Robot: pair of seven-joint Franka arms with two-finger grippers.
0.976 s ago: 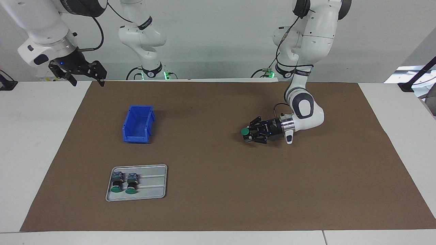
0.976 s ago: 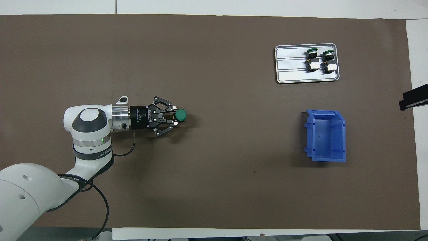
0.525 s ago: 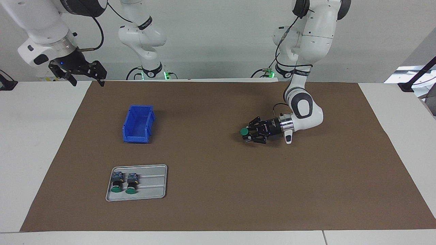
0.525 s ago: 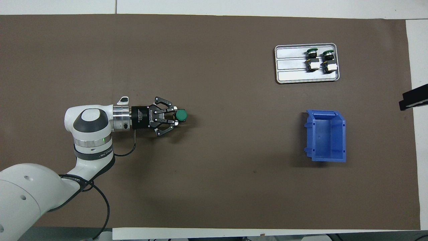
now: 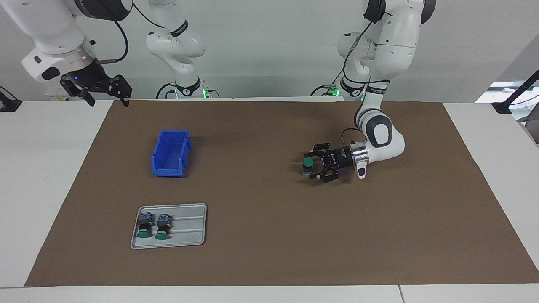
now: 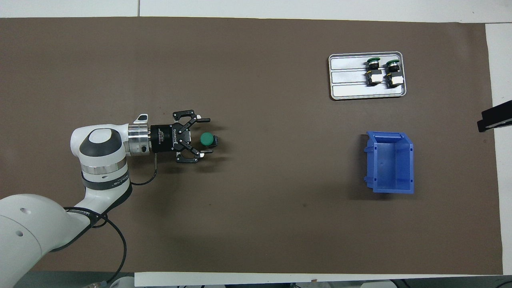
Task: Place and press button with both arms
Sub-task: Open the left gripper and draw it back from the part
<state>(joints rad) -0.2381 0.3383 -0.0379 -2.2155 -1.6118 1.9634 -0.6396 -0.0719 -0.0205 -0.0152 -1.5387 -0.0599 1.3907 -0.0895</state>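
The button point(image 5: 308, 162) stands upright on the brown mat point(image 5: 269, 252), green cap up, toward the left arm's end of the table. My left gripper point(image 5: 314, 163) lies low and level over the mat, open, with one finger on each side of the button point(image 6: 206, 139) and not gripping it. In the overhead view the left gripper point(image 6: 208, 135) shows its fingertips spread wide. My right gripper point(image 5: 107, 99) waits open and empty, raised over the table's corner at the right arm's end; the overhead view does not show it.
A blue bin point(image 5: 170, 153) point(image 6: 390, 162) sits empty at the right arm's end. Farther from the robots lies a grey tray point(image 5: 198, 210) point(image 6: 344, 94) holding two look-alike buttons point(image 5: 144, 225) point(image 5: 162, 225). A black stand point(image 6: 494, 118) reaches in at that end's edge.
My left gripper has opened and let go of the button, which now stands on the mat. The hand drew back a little toward its own end. The right arm has not moved.
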